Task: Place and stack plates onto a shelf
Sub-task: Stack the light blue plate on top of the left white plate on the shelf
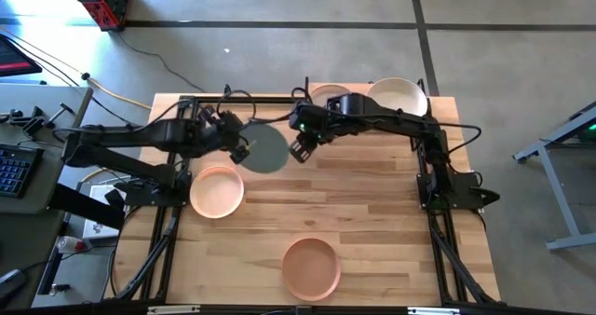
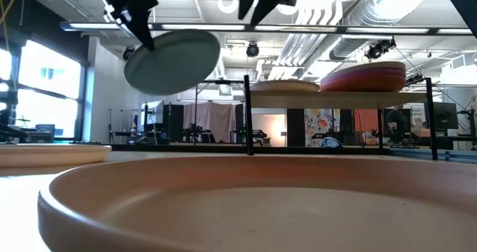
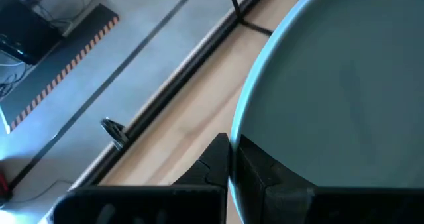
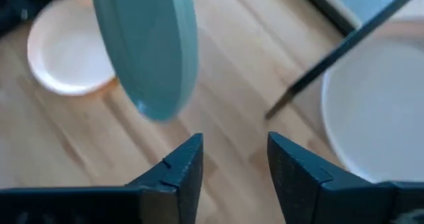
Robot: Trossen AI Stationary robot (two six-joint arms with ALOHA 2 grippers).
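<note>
A sage green plate hangs in the air over the table's far middle, and my left gripper is shut on it. In the low view this plate is tilted, left of the shelf. My right gripper stands open just right of the plate, with nothing between its fingers. The shelf at the far edge carries a cream plate and a stack of plates with a cream one on top. On the table lie a peach plate and a salmon plate. My left gripper pinches the green plate's rim between its two fingers, on the edge nearest the table's left side. The fingers come slanting down from the left. The plate is lifted clear of the table and tilted, its held edge higher.
Thin black uprights stand at the shelf's ends. Bare wooden tabletop lies between the plates and the right arm's base. The salmon plate's rim fills the foreground of the low view.
</note>
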